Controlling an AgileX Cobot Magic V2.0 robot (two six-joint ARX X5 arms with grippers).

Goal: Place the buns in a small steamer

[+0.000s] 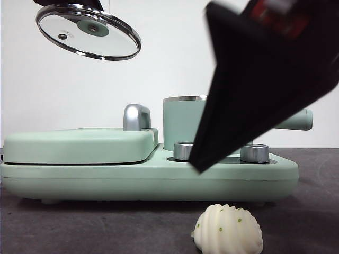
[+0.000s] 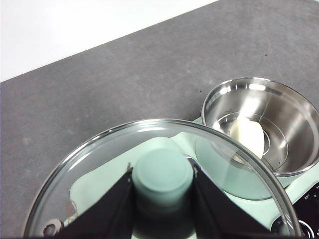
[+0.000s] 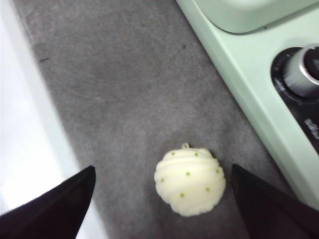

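Above the ridged bun (image 3: 190, 180), right gripper (image 3: 162, 199) hangs jaws apart; off-centre closing could roll it. Left gripper (image 2: 162, 191) clamps glass lid (image 1: 88, 32) knob; slip drops it onto closed griddle.

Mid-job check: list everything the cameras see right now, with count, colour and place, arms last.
ridged bun: one, cream-white with green specks, on the table in front of the appliance.
smooth bun: one, cream-white, inside the steamer.
steamer: one, mint green with steel bowl, uncovered, on the appliance.
glass lid: one, clear with green knob, held up in the air.
griddle: one, mint green, closed, beside the steamer.
knobs: two, silver, on the appliance's front.
table: grey.
left gripper: black, clamped on the lid's knob.
right gripper: black, open above the ridged bun.
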